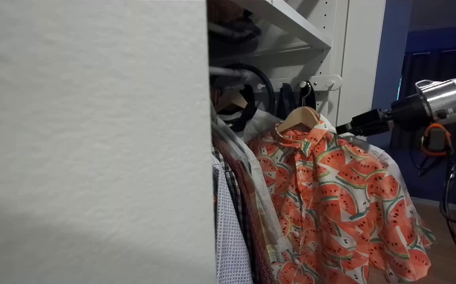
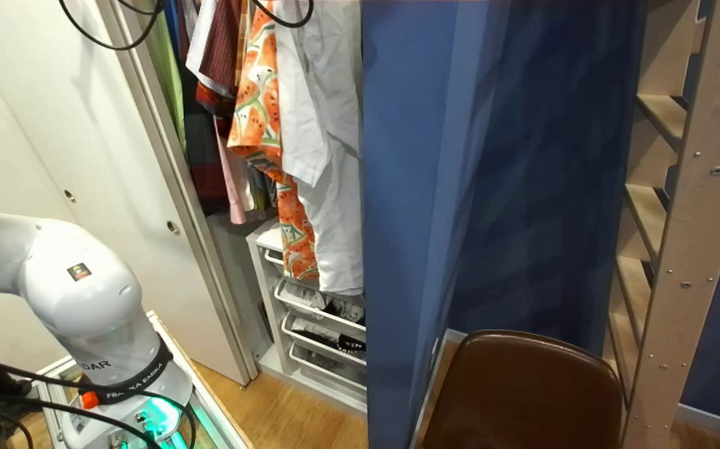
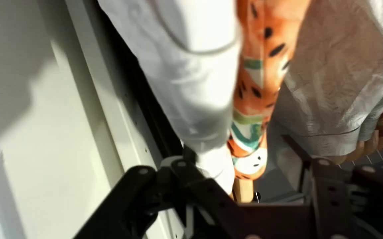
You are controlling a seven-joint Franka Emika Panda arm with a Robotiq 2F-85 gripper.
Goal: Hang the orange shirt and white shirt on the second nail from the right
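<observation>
The orange shirt [image 1: 338,189] with watermelon print hangs on a light wooden hanger [image 1: 301,118]. The hanger's metal hook reaches up to the second nail from the right [image 1: 303,84]. The white shirt [image 1: 387,161] hangs behind it, mostly hidden; its hook cannot be seen. In an exterior view the orange shirt [image 2: 297,234] and white shirt [image 2: 338,231] hang side by side. My gripper [image 1: 343,129] is beside the orange collar. In the wrist view the gripper's fingers [image 3: 239,149] are wide apart, with the white shirt [image 3: 198,86] and orange shirt [image 3: 256,93] between them.
Other garments [image 1: 231,221] hang close on the left. Dark items [image 1: 287,98] hang from the nail rail [image 1: 322,83]. A shelf [image 1: 291,23] is above and a closet side panel [image 1: 360,59] is at the right. Drawers [image 2: 322,318] stand below the shirts.
</observation>
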